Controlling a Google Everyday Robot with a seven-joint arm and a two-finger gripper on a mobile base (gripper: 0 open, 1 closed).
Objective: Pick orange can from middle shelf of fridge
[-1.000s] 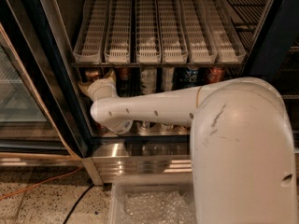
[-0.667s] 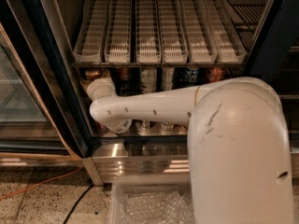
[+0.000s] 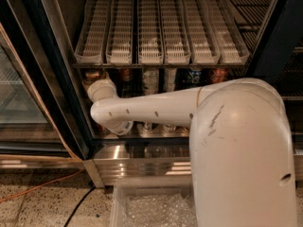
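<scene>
**My claw deep in the fridge, at the left end of the middle shelf**

My arm (image 3: 151, 109) lies level across the open front of the fridge (image 3: 57, 70), running from my bulky white shoulder housing (image 3: 241, 150) on the right to my wrist on the left. There it bends upward and back into the shadow. My claw (image 3: 99, 83) sits past that bend, just under the upper rack of white slotted lane trays (image 3: 161, 27). It is closing, though wrist and gloom partly hide it.

The orange can (image 3: 91, 73) stands at the far left of the middle shelf (image 3: 156, 137). Only its shiny copper-orange top shows, right beside my claw; I cannot tell if they touch. To its right along the same rack stand a coppery-red can (image 3: 124, 74), two pale cans (image 3: 150, 79), a dark blue can (image 3: 193, 75) and a red can (image 3: 218, 74). My arm covers their middles.

Below the shelf is the ribbed steel base panel (image 3: 142, 162). In front of it on the floor sits a clear bin (image 3: 118, 207), and an orange cable (image 3: 38, 189) trails across the speckled floor at the left
</scene>
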